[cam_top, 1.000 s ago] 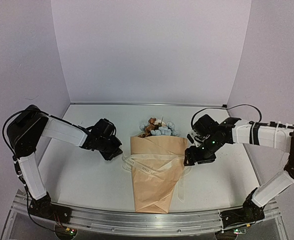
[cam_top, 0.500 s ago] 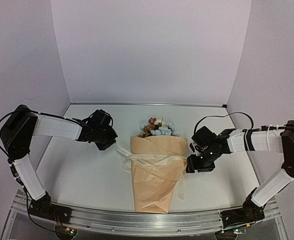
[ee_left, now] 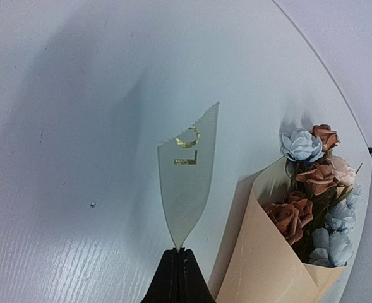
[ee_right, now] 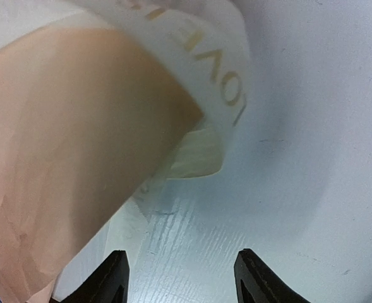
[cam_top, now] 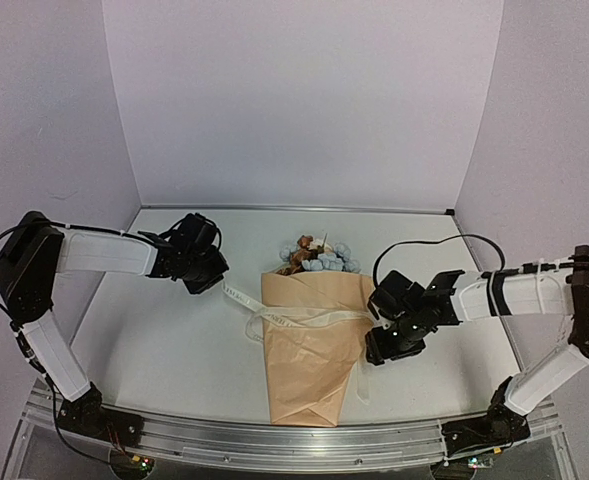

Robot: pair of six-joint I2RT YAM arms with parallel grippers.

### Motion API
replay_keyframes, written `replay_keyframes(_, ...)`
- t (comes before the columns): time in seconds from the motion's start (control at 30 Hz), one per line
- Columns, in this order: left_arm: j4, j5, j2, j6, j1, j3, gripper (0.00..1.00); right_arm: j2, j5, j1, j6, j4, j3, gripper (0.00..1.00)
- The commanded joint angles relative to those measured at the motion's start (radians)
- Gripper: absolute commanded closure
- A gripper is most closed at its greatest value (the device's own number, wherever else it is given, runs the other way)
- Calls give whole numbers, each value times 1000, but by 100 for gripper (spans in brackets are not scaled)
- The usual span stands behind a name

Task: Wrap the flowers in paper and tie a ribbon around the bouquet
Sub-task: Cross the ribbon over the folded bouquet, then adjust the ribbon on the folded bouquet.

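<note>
The bouquet is a tan paper [cam_top: 309, 350] cone lying mid-table, flowers [cam_top: 316, 256] at its far, wide end. The cream ribbon [cam_top: 304, 319] crosses the cone. Its left end runs up to my left gripper [cam_top: 217, 285], which is shut on it. In the left wrist view the pointed ribbon [ee_left: 187, 173] tail sticks out past the shut left gripper [ee_left: 180, 250], with the flowers [ee_left: 313, 188] and paper [ee_left: 268, 262] to the right. My right gripper [cam_top: 373, 352] stands open at the cone's right edge. In its view the right gripper [ee_right: 182, 271] holds nothing; ribbon [ee_right: 228, 95] and paper [ee_right: 66, 145] lie just ahead.
The white table [cam_top: 164, 350] is walled at the back and both sides. A metal rail [cam_top: 294, 440] runs along the near edge. A loose length of ribbon [cam_top: 361, 380] trails beside the cone's lower right.
My left gripper drew back and to the left, pulling the ribbon's left end outward. My right gripper moved down and nearer along the cone's right edge, its jaws narrowing slightly.
</note>
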Motion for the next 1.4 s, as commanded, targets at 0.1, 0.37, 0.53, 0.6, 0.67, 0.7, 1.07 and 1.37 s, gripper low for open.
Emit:
replay_keyframes(0.1,-9,-15,-48,32,10,32,100,113,112,69,-2,9,63,38)
replay_keyframes(0.37,-1,-6,-50,34,14,22,100,156,170,112,56,68,28,47)
replay_keyframes(0.53,-7,-7,-51,36,20,20,100,115,236,113,58,46,-33,65)
replay_keyframes(0.6,-11,-9,-54,38,25,17,100,76,263,113,36,20,-64,73)
replay_keyframes(0.67,-18,-11,-57,43,30,15,100,30,282,110,15,-5,-98,77)
replay_keyframes(0.7,-21,-12,-59,46,32,13,100,6,285,106,5,-18,-114,79)
replay_keyframes(1.07,0,14,-61,75,40,-2,100,-126,150,73,-125,-48,-118,61)
replay_keyframes(1.37,10,31,-55,84,40,-2,100,-5,118,72,-241,-21,-15,47)
